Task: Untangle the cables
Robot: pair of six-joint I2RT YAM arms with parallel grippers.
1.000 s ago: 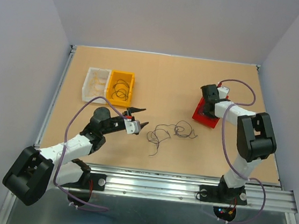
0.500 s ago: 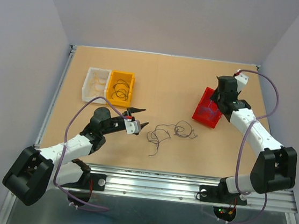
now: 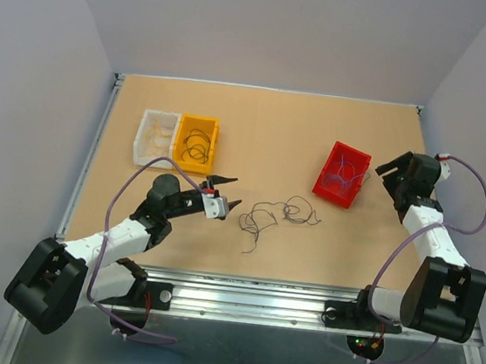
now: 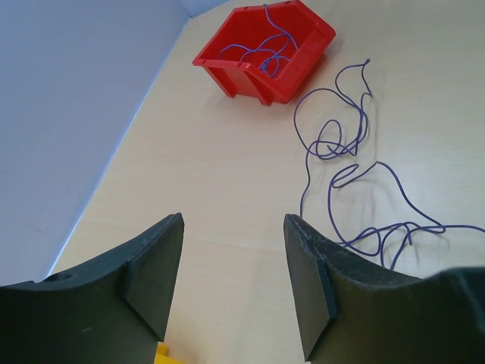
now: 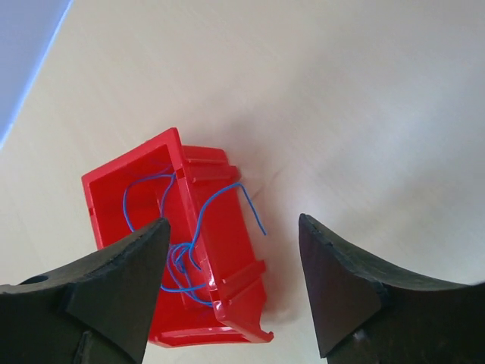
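1. An aluminium rail (image 3: 283,296) runs along the near edge of the table (image 3: 276,124), which has a smooth, matte, tan top.
2. The left gripper (image 3: 229,191) (image 4: 235,280) sits left of centre and well above the table, pointing right. Its dark, wedge-shaped fingers (image 4: 155,273) are spread wide. They hold nothing and touch nothing.
3. Just to the right of it, with bare table between, the cables (image 3: 292,210) (image 4: 333,148) lie flat near the middle of the table. They are a loose tangle of hair-thin dark blue loops, with one tail trailing toward the near edge. There is open table all round the tangle.
4. The right gripper (image 3: 388,174) (image 5: 231,280) is at the right side, close to the right edge of the table and pointing left. Its black fingers (image 5: 341,280) are parted wide and empty.
5. Just to the left of that gripper, and not touching it, is a glossy red plastic bin (image 3: 329,185) (image 5: 231,243) (image 4: 235,76). It sits skewed to the table edges. A thin blue cable (image 5: 182,254) is coiled inside, with one loop arching over the rim.
6. At far left a yellow bin (image 3: 213,143) holds a dark cable (image 3: 196,150) in loops. A translucent white bin (image 3: 140,139) touches its left side and holds pale strands too faint to make out.
7. Beyond the bins, bare table stretches to the far edge, under plain grey walls.
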